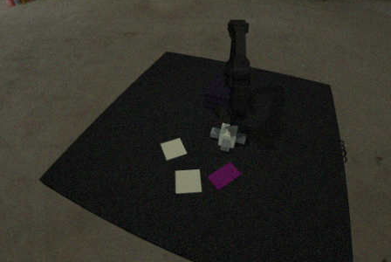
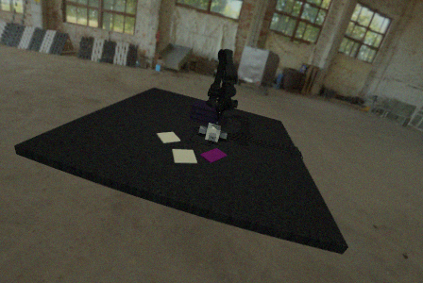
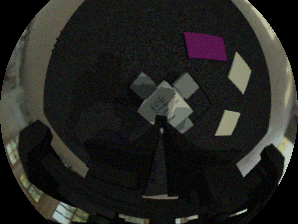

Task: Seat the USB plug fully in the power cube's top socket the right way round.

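The power cube [image 1: 227, 136] [image 2: 212, 132] [image 3: 158, 103] is a white and grey block with paler grey blocks sticking out from its sides. It stands on the dark table. My gripper [image 1: 232, 120] [image 2: 218, 121] [image 3: 161, 124] points down close over the cube, at its edge in the wrist view. It is shut on the small dark USB plug [image 3: 161, 119], which shows just beyond the fingertips. The plug's metal end and the socket under it are too dark and small to make out. I cannot tell how deep the plug sits or which way round it is.
A dark purple box [image 1: 215, 93] [image 2: 203, 111] stands behind the cube, near the arm. Two cream squares [image 1: 174, 148] [image 1: 188, 181] and a magenta rectangle [image 1: 224, 175] [image 2: 213, 156] [image 3: 205, 46] lie flat in front. Dark cable loops [image 1: 344, 151] hang at the table's right edge.
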`<control>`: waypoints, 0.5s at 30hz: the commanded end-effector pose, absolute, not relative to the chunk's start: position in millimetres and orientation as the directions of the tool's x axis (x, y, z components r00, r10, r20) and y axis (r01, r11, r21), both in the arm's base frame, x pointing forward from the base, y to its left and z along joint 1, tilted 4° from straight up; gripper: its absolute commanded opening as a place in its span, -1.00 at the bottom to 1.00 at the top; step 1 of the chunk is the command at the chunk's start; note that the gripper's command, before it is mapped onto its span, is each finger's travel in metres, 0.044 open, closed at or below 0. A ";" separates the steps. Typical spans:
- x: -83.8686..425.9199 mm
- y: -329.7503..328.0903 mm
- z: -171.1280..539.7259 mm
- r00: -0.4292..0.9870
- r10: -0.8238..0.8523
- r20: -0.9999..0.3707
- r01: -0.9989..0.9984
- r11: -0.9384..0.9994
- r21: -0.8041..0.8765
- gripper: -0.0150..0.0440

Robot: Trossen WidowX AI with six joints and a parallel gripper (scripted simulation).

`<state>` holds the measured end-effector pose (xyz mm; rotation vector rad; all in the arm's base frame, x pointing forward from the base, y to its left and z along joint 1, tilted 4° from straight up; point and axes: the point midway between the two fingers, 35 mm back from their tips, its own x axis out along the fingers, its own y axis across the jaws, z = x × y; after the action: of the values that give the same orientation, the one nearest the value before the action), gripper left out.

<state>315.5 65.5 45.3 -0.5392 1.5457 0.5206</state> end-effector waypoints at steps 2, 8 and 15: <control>315.2 65.4 45.1 -0.035 -0.024 -0.999 -0.715 0.699 0.008 -0.49; 315.2 65.4 45.1 -0.035 -0.024 -0.999 -0.815 0.579 0.014 -0.49; 315.2 65.4 45.1 -0.035 -0.024 -0.999 -0.907 0.420 0.021 -0.49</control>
<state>315.5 65.5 45.3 -0.8373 1.4487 0.8314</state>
